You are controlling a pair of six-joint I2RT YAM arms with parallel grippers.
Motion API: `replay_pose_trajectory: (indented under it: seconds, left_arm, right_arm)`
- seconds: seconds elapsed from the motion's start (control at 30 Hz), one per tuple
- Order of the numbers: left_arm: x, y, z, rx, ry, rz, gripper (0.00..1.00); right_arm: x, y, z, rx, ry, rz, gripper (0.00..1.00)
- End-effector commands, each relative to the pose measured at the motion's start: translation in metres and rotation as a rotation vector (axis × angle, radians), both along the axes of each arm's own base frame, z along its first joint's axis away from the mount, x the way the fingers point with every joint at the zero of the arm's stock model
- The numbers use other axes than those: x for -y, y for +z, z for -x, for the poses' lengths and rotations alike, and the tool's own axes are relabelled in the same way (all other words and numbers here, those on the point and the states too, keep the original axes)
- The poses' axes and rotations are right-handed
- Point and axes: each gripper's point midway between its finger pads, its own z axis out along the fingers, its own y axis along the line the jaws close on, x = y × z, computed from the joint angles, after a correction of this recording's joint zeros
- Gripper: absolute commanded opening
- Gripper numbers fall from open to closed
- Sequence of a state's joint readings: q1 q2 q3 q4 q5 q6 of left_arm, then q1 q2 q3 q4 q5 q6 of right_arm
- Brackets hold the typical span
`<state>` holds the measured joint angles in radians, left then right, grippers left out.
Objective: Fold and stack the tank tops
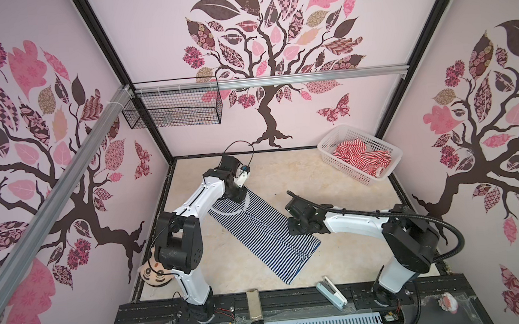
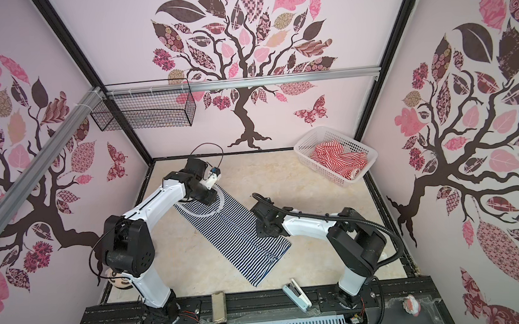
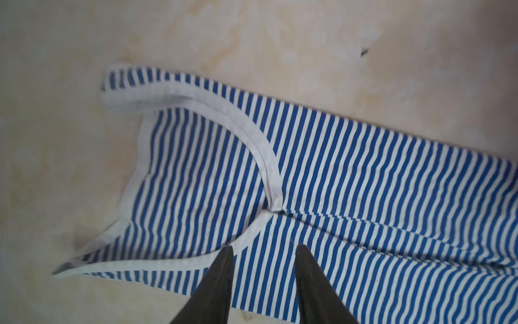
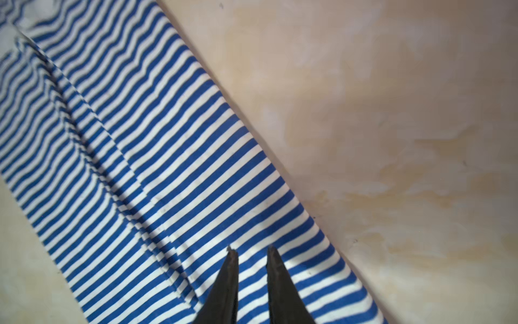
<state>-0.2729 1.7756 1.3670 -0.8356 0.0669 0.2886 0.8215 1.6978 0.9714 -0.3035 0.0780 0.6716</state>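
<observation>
Starting at the left claw (image 3: 265, 247): spread, pinching nothing, poised over the navy-and-white tank top (image 3: 364, 182), with the armhole trim just ahead of its tips. Much the same under the right claw (image 4: 251, 249): parted only narrowly, empty, above the same top near its long edge. Judging progress: sides seemingly folded in, making a long strip flat on the desk (image 1: 315, 177), crosswise folds not yet done. Farther beyond the right claw, visible in both top views only: red-and-white tank top (image 1: 358, 159) crumpled in a white basket (image 1: 375, 140), unfolded, unstacked. Shown solely by wrist views: gaps between claw tips.
</observation>
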Motion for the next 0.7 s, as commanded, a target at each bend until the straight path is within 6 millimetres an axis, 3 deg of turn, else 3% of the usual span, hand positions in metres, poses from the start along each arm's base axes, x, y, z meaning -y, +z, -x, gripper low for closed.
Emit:
replay_pose_trajectory:
  seconds: [0.0,0.2,0.3,0.67]
  left_arm:
    - [-0.011,-0.005,0.027,-0.028,-0.007,0.005,0.4]
    - [-0.028,-0.038,0.057,-0.089,0.013,-0.013,0.4]
    - [-0.033,-0.056,0.062,-0.122,0.019,-0.037,0.39]
    - [-0.029,-0.086,0.043,-0.19,0.034,-0.036,0.38]
  right_arm:
    - [-0.002,-0.008,-0.001,-0.016,0.039,0.03,0.21]
    - [0.006,-0.019,0.007,-0.038,0.049,0.054,0.19]
    - [0.013,-0.026,0.013,-0.051,0.045,0.062,0.19]
    - [0.033,-0.038,0.036,-0.088,0.005,0.059,0.18]
